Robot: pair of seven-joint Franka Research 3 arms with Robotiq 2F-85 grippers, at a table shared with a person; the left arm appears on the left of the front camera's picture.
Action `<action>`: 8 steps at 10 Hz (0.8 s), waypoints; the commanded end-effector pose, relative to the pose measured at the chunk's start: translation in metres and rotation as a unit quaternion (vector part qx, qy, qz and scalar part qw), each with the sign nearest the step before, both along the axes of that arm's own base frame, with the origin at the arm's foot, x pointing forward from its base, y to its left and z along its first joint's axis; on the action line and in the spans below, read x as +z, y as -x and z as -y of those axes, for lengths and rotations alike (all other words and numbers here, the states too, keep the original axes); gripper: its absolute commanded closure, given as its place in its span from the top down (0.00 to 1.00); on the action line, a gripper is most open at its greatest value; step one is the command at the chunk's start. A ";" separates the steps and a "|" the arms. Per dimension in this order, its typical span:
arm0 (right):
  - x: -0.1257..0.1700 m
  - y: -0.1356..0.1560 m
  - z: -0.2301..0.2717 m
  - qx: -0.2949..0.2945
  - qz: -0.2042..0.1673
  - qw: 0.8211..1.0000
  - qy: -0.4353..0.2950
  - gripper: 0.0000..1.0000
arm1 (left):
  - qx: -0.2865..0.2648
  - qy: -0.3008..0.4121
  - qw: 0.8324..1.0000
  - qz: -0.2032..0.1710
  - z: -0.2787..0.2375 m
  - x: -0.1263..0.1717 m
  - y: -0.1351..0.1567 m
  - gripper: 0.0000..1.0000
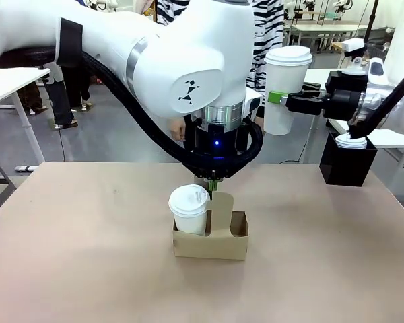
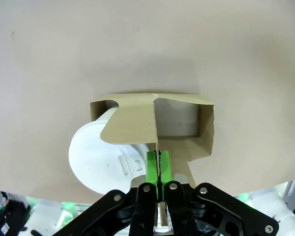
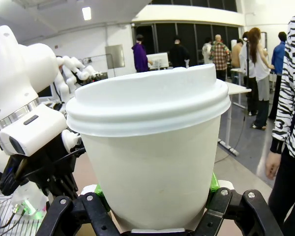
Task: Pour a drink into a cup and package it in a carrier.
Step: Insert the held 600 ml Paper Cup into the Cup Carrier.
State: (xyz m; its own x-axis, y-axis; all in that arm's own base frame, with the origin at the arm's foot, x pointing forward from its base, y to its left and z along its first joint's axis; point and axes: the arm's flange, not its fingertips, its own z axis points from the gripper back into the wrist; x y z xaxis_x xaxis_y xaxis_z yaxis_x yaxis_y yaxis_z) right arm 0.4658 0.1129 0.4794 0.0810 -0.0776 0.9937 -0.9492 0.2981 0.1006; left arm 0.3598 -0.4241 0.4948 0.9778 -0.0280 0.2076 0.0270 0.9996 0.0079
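The left arm (image 1: 188,74) blocks much of the person (image 1: 269,27) behind it, and its wrist covers most of the left gripper (image 1: 213,183); the lid (image 3: 147,98) on the cup (image 3: 152,162) conceals what is inside. On the table (image 1: 87,256) a black box (image 1: 347,168) stands far right, well apart from the carrier (image 1: 212,239); a shorter lidded cup (image 1: 188,207) sits in its left slot. The left gripper is pinched narrow on the carrier's upright handle (image 2: 132,123); the right gripper (image 1: 279,99) clasps the cup's sides, upright in the air, well apart from the carrier.
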 end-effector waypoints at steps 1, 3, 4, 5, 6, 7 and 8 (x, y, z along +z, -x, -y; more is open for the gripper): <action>0.005 -0.001 -0.002 -0.003 0.003 1.000 0.003 0.80 | 0.003 0.001 1.000 0.005 -0.001 -0.001 0.001 0.02; 0.005 -0.001 -0.002 -0.003 0.003 1.000 0.003 0.80 | 0.000 0.000 1.000 0.000 0.000 0.000 0.000 0.60; 0.005 -0.001 -0.002 -0.003 0.003 1.000 0.003 0.80 | -0.026 0.008 1.000 -0.008 -0.013 0.009 0.000 0.60; 0.005 -0.001 -0.002 -0.003 0.003 1.000 0.003 0.80 | -0.043 0.013 0.999 -0.021 -0.023 0.021 0.000 1.00; 0.005 -0.001 -0.002 -0.003 0.003 1.000 0.003 0.80 | -0.066 0.009 0.997 -0.032 -0.032 0.033 0.001 0.64; 0.005 -0.001 -0.002 -0.003 0.003 1.000 0.003 0.80 | -0.085 0.008 0.996 -0.030 -0.046 0.048 0.005 1.00; 0.000 0.000 0.000 0.000 0.000 1.000 0.000 0.80 | -0.097 0.000 0.995 -0.016 -0.060 0.064 0.008 1.00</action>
